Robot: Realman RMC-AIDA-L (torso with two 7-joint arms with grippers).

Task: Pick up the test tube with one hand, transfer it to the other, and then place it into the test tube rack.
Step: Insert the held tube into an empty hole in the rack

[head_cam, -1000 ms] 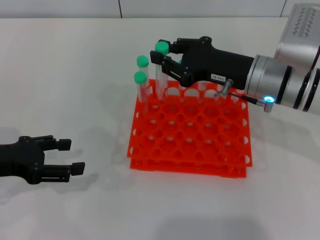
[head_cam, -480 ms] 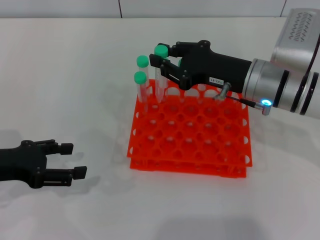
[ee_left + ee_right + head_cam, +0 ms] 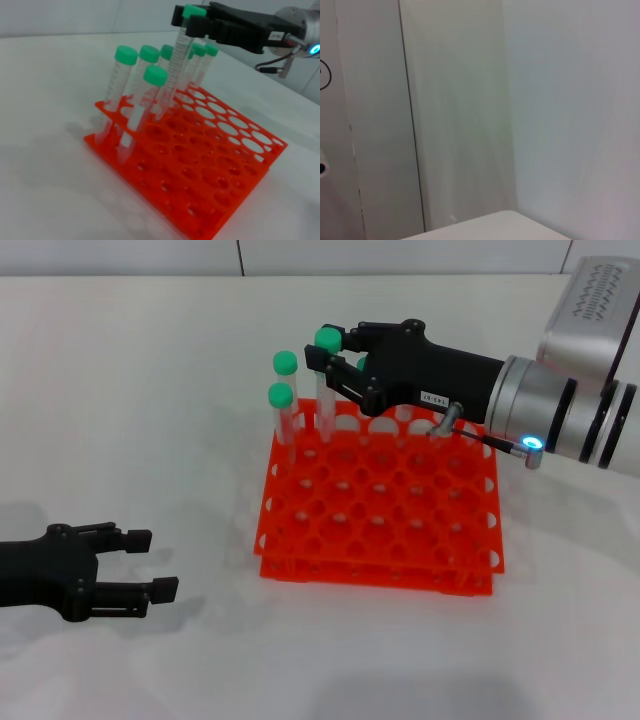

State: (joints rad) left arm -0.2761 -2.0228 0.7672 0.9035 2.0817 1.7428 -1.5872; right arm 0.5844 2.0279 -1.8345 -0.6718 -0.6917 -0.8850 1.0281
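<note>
The test tube [image 3: 325, 390], clear with a green cap, hangs nearly upright with its lower end just above the back of the orange-red test tube rack [image 3: 400, 530]. My right gripper [image 3: 330, 348], the one with the white label, is shut on it just under the cap. The left wrist view shows the same grip: right gripper [image 3: 192, 22], test tube [image 3: 177, 65] and rack [image 3: 225, 165]. My left gripper [image 3: 152, 562] hovers low over the table at the near left, open and holding nothing, well clear of the rack.
Two other green-capped tubes [image 3: 284, 400] stand at the rack's back left corner, close beside the held one. The left wrist view shows several tubes [image 3: 125, 85] there and behind. The right wrist view shows only pale wall panels [image 3: 470, 100].
My left gripper has drifted down toward the near edge and slightly right, still open. The right gripper shifted only slightly, with the tube staying just above the rack's back part.
</note>
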